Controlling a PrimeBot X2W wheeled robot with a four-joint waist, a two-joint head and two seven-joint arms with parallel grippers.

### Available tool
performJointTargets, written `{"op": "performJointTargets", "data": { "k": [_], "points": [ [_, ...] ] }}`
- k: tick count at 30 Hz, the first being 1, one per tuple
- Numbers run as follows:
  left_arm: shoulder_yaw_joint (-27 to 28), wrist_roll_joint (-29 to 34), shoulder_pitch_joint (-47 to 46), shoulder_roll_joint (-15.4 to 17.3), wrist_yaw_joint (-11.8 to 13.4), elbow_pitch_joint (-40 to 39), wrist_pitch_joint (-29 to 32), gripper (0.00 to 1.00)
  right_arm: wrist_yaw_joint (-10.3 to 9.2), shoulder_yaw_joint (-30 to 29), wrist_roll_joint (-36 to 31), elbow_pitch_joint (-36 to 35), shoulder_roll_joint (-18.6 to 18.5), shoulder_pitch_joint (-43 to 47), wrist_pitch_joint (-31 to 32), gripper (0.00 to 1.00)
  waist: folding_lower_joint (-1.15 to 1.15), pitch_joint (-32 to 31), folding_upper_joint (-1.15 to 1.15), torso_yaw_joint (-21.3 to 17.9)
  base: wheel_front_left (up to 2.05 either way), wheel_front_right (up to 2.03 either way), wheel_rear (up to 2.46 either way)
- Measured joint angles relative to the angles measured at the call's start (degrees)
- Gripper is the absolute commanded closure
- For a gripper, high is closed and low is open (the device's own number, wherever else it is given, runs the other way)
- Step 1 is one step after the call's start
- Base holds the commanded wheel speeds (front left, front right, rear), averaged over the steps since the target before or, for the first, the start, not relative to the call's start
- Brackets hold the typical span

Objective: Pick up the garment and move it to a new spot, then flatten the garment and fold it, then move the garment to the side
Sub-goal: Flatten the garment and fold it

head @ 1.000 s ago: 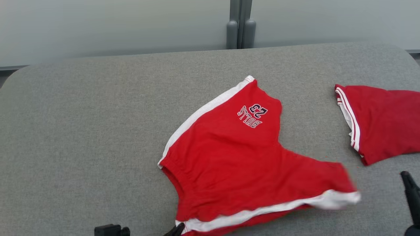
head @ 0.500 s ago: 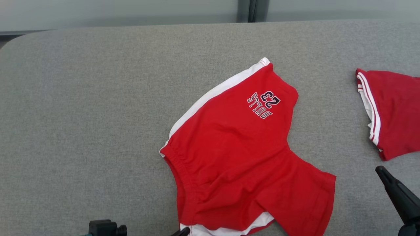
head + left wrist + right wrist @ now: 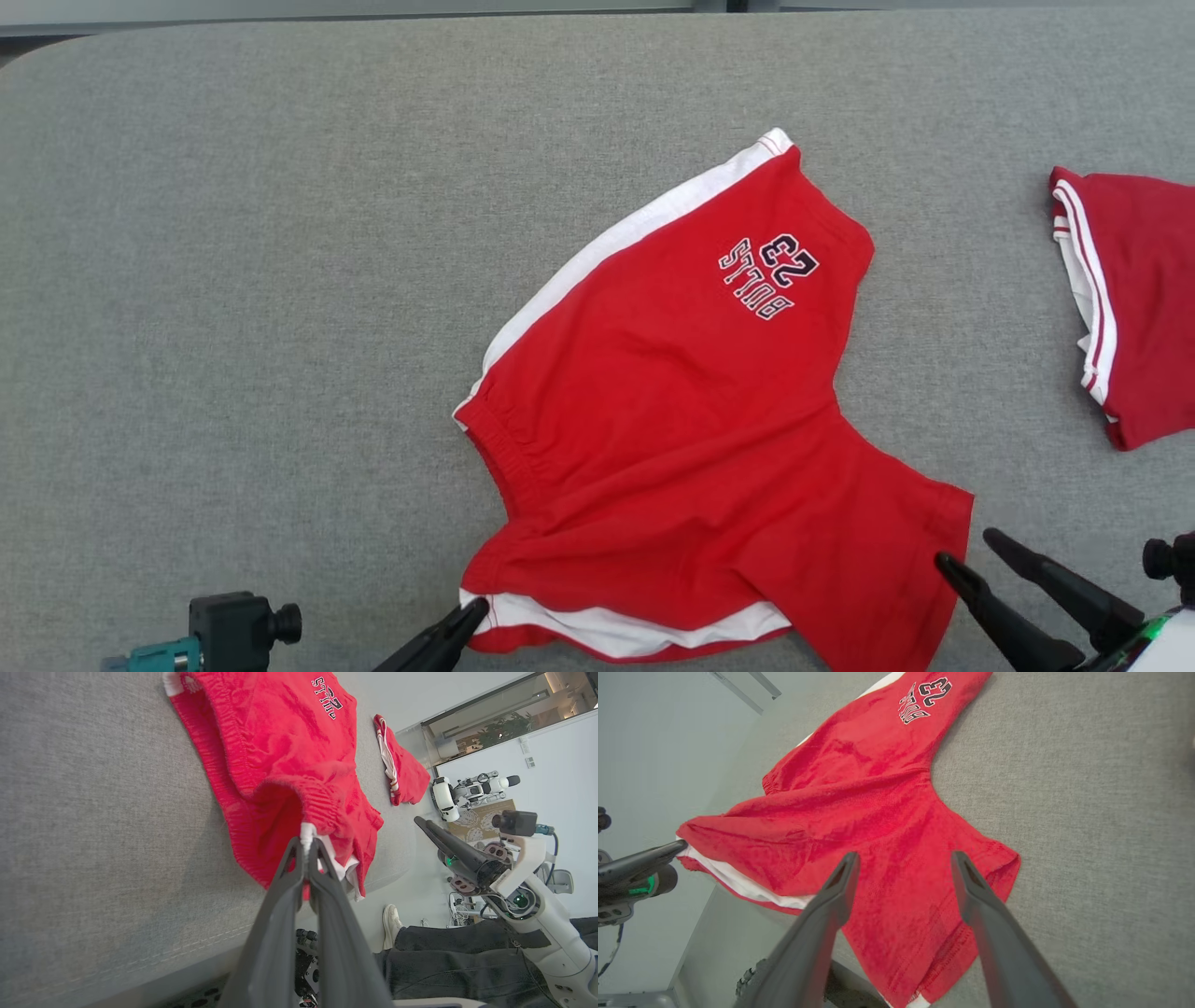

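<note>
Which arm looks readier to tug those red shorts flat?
Probably left: the left pincer is shut on the waistband corner of the shorts, while the right pincer hangs open by the leg hem, gripping nothing.

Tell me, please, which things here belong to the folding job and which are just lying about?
In the job: red shorts, left end effector shut on their white-trimmed corner, right end effector open by a leg hem.
Lying about: second red garment, person's shoe.
</note>
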Motion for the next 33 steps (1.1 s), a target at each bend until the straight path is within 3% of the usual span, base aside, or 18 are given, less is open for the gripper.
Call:
{"op": "performJointTargets", "data": {
  "k": [7, 14, 33],
  "points": [
    [0.7, -0.1, 0.1, 0.6, 0.5, -0.2, 0.0, 1.0, -0.18, 3.4, -1.2, 0.6, -1.8, 2.3, 5.2, 0.0, 0.0, -0.8, 0.0, -2.3, 0.0, 0.0, 0.0],
    [1.0, -0.2, 0.4, 0.9, 0.6, -0.9, 0.0, 1.0, -1.76, 4.9, -3.2, 3.3, -4.6, 5.8, 9.5, 0.0, 0.0, -0.6, 0.0, -4.8, 0.0, 0.0, 0.0],
    [0.3, -0.4, -0.8, 1.5, 0.6, -0.8, 1.1, 1.0, -1.52, 14.3, -11.4, 7.3, 0.7, -2.3, 11.6, 0.0, 0.0, 0.8, 0.0, -5.7, 0.0, 0.0, 0.0]
  ]
}}
